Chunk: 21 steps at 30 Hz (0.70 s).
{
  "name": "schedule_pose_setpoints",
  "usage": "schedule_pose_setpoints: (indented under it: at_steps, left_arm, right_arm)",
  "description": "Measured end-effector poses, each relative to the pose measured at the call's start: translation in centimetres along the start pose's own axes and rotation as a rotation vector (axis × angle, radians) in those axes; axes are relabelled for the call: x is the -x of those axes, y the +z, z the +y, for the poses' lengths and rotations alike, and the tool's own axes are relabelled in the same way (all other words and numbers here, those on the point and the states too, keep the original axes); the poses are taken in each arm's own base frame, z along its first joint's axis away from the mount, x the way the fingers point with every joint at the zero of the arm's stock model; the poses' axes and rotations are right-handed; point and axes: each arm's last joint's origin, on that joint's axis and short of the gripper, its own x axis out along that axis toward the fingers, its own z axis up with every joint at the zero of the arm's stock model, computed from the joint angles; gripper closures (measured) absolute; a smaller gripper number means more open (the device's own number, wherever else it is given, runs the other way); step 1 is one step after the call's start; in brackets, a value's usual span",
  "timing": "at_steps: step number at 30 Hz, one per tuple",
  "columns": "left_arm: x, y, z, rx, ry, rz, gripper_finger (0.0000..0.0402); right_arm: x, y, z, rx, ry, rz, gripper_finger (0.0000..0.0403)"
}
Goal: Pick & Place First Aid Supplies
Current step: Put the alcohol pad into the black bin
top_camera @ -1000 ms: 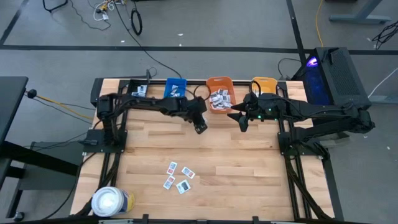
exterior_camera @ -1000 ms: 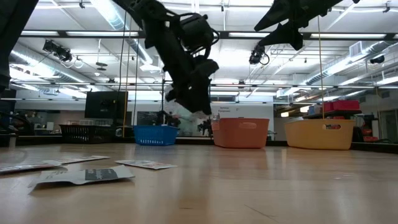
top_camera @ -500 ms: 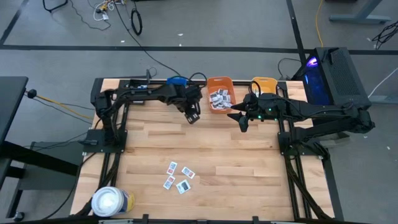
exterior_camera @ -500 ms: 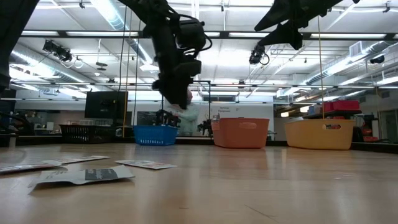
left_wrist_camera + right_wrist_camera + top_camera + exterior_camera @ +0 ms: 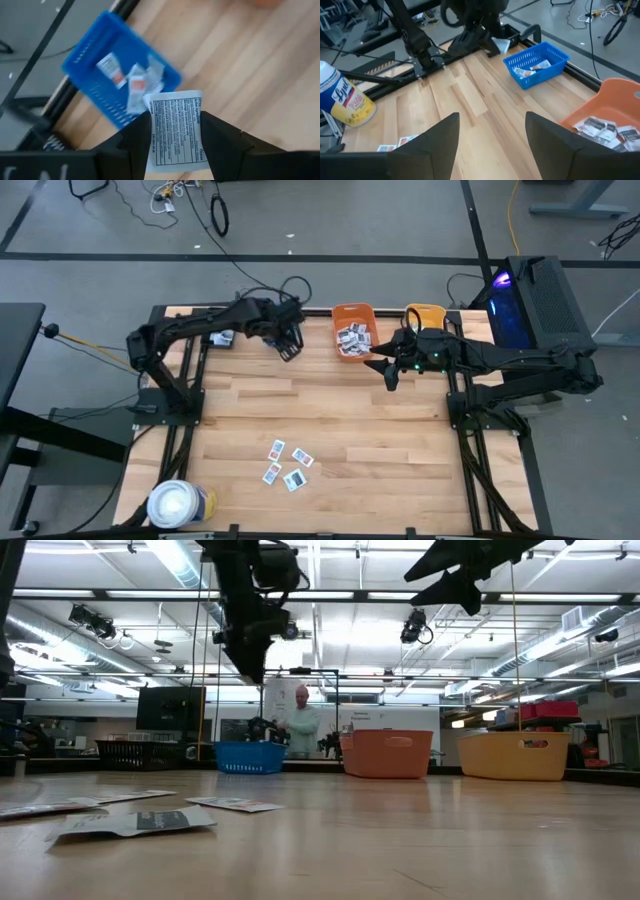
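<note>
Your left tool pinches a white packet near the bench's far edge; centre it over the black bin, then release. Your right tool waits open.

A light wooden plank table carries four plastic bins along its far edge: black, blue, orange and yellow. Small flat white packets lie loose near the near edge, and a white-lidded canister with a yellow-blue label stands at its near left corner.
</note>
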Motion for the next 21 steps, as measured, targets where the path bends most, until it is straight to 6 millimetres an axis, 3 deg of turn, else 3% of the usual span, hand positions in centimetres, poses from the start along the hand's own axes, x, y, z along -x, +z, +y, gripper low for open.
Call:
schedule_pose_setpoints:
  at_steps: [21]
  left_arm:
    - [-0.4,-2.1,12.3,0.298,0.205,0.183,0.0232]
  right_arm:
    - [0.0,0.3,0.1,-0.027,0.012,-0.031,0.0174]
